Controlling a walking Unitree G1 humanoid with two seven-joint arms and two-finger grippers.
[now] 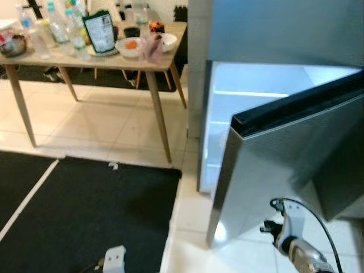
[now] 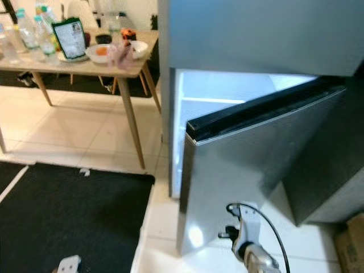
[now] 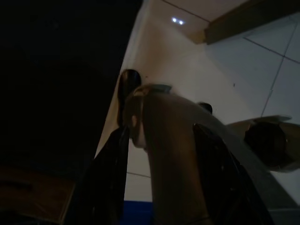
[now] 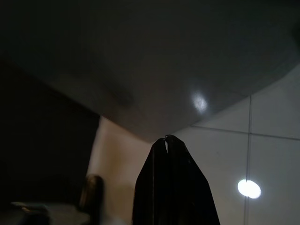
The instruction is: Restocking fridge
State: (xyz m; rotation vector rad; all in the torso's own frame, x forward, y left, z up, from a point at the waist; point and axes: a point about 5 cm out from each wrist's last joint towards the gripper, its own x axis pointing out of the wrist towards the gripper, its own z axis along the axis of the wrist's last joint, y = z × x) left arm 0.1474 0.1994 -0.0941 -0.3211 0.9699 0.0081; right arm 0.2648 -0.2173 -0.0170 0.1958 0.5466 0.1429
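The grey fridge (image 1: 273, 28) stands at the right, its lower door (image 1: 284, 165) swung partly open and the lit white inside (image 1: 250, 96) showing behind it. My right arm (image 1: 296, 244) hangs low in front of that door. In the right wrist view my right gripper (image 4: 165, 139) is shut with nothing in it, just below the door's bottom edge (image 4: 140, 93). My left arm (image 1: 115, 259) hangs low over the black mat. In the dark left wrist view my left gripper (image 3: 166, 93) is open and empty above the tiles.
A wooden table (image 1: 142, 62) at the back left carries several bottles (image 1: 57, 25), a green bag (image 1: 99, 31) and bowls (image 1: 131, 46). A black mat (image 1: 85, 216) with a white stripe covers the floor at the left. A cardboard box (image 2: 350, 244) sits at the far right.
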